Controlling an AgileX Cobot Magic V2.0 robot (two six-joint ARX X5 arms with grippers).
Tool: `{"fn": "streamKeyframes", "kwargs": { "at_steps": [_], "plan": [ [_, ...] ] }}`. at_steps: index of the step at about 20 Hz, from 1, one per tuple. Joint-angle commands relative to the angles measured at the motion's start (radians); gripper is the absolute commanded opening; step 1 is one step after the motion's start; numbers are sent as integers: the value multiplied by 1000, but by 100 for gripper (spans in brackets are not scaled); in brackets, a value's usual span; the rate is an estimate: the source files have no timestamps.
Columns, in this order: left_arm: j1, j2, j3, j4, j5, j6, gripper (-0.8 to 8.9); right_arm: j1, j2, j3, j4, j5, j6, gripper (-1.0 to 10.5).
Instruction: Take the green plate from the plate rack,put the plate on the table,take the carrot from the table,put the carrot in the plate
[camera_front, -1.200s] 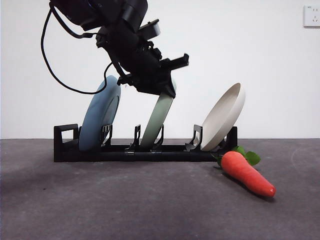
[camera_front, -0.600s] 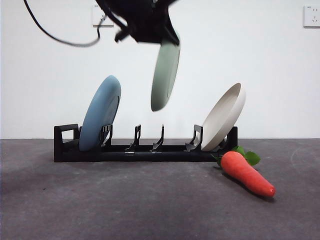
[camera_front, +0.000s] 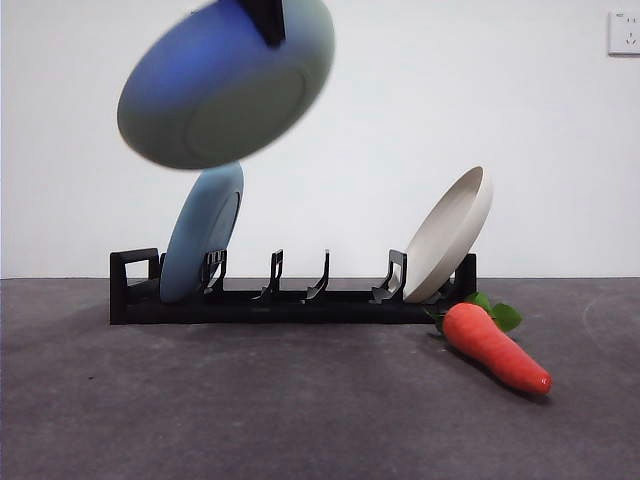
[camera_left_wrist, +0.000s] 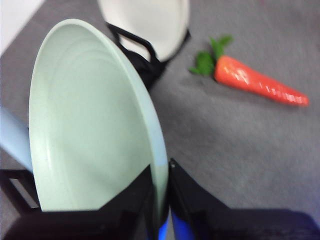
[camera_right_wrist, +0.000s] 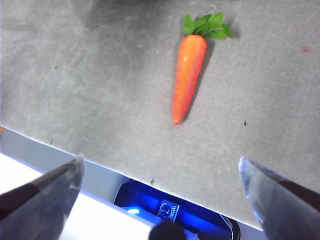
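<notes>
The green plate (camera_front: 225, 85) hangs high above the left end of the plate rack (camera_front: 290, 302), blurred, its underside turned toward the front camera. My left gripper (camera_left_wrist: 160, 200) is shut on the green plate's (camera_left_wrist: 85, 125) rim; one dark finger (camera_front: 268, 22) shows at the plate's upper edge. On the table (camera_front: 300, 400), right of the rack, the carrot (camera_front: 495, 345) lies with its leaves toward the rack. My right gripper (camera_right_wrist: 161, 165) hovers open and empty over the table's near edge, with the carrot (camera_right_wrist: 189, 75) a little beyond it.
A light blue plate (camera_front: 203, 245) leans in the rack's left slot and a cream-white plate (camera_front: 450, 235) in its right slot. The middle slots hold nothing. The rack's loop handle (camera_front: 133, 275) is at its left end.
The green plate rose out of the rack's middle slot, then swung left and tilted from edge-on to underside facing the camera. The carrot and the other plates stayed put.
</notes>
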Motion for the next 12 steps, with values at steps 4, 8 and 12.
{"fn": "streamKeyframes", "kwargs": {
  "at_steps": [4,8,12],
  "plan": [
    [-125,8,-328,245,-147,60,-6,3,0,2,4,-1,9,626],
    [-172,35,-550,488,-148,187,-6,3,2,2,4,-1,16,626],
    [-188,113,-606,584,-148,253,-6,3,16,2,4,-1,16,626]
  ]
}}
